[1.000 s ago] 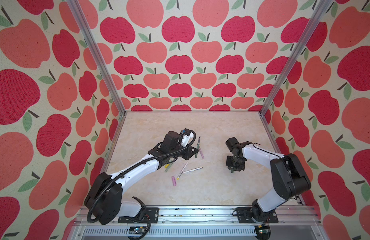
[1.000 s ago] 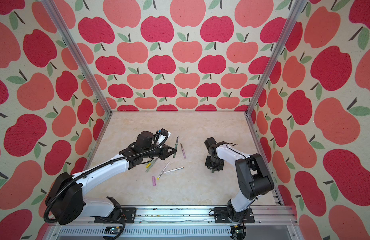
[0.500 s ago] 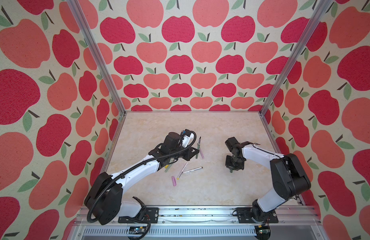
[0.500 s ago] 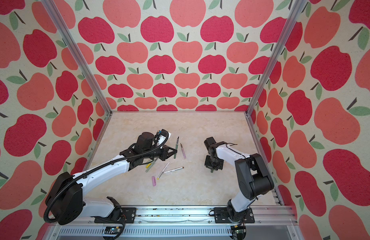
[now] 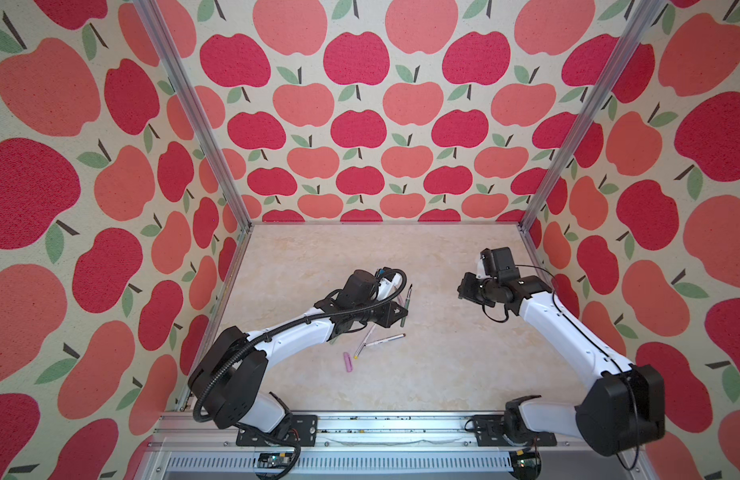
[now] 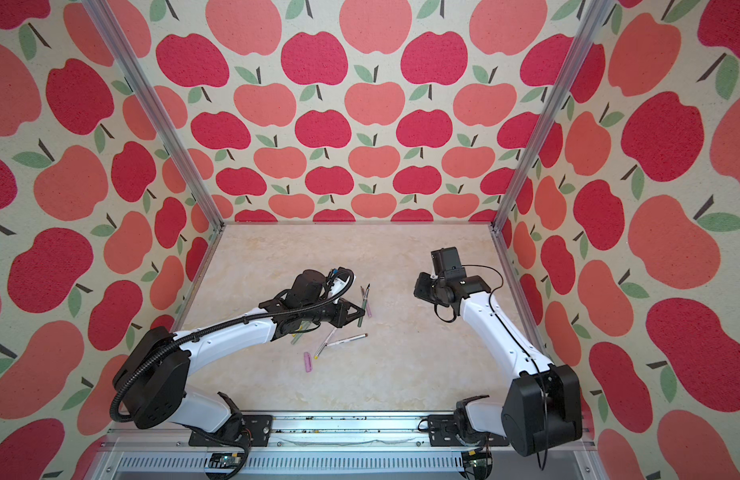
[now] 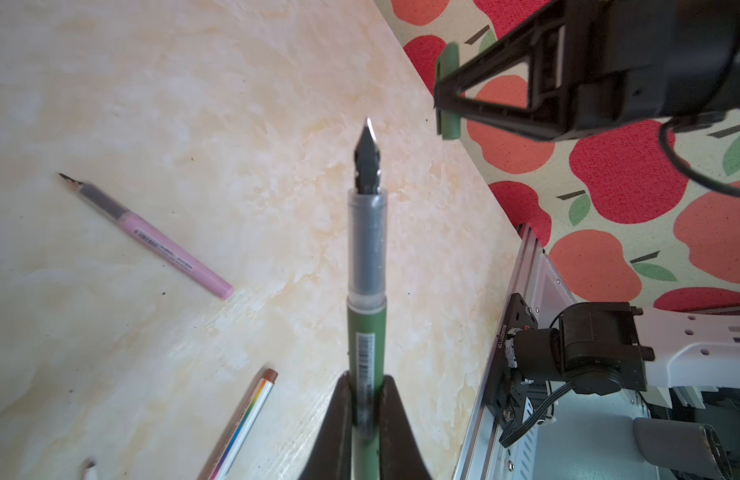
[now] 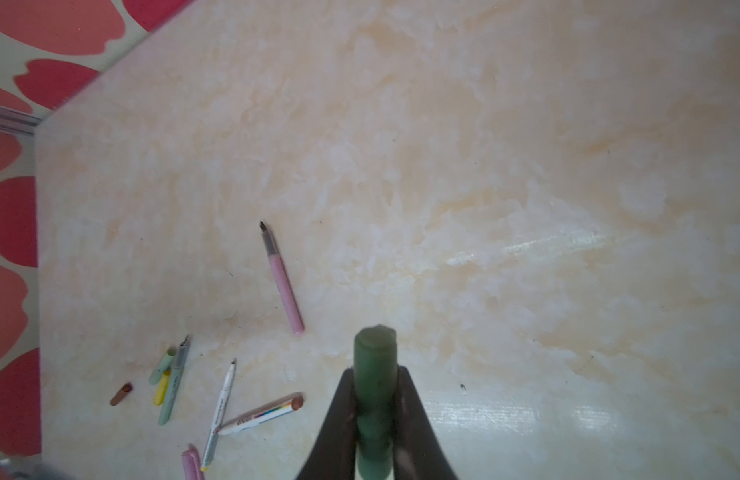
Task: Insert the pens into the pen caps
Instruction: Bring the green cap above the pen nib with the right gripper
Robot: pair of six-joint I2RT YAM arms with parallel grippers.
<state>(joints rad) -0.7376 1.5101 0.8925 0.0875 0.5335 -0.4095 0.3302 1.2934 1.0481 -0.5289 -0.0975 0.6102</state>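
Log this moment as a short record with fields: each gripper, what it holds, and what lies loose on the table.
left gripper: shut on dark green pen, nib bare
right gripper: shut on dark green cap
pen and cap: apart, not yet joined
loose pens: pink pen, sage pen, two white pens
loose caps: pink cap, brown cap, yellow cap, light green cap

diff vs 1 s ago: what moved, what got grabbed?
The right gripper closed on the dark green cap, lifted it off the table and turned it toward the left gripper. That one stays shut on the dark green pen and has edged slightly toward the middle. The pink pen and pink cap lie where they were.
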